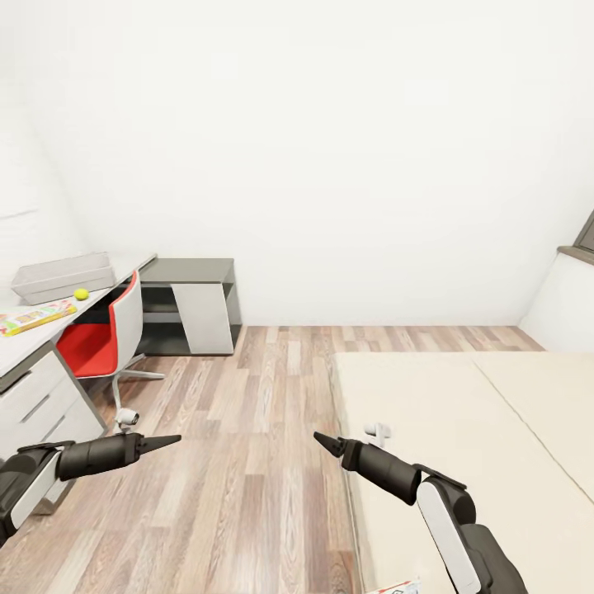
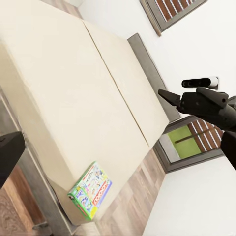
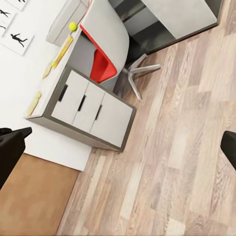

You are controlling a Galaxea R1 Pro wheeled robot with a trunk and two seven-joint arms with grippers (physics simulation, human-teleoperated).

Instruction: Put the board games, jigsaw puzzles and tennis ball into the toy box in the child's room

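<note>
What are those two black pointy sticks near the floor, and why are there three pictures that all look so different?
Those sticks are a robot's two arms. The left gripper and right gripper are its pinching hands, and both look empty. The big picture comes from a camera on the robot's head. The other two come from little cameras on each arm, so they look tilted.

On the long table you can see a grey toy box, a small tennis ball and a flat board game. A red chair is tucked beside it. The left arm's camera looks at the bed, where another colourful board game lies near a corner. The robot has to put the toys in the box.
</note>
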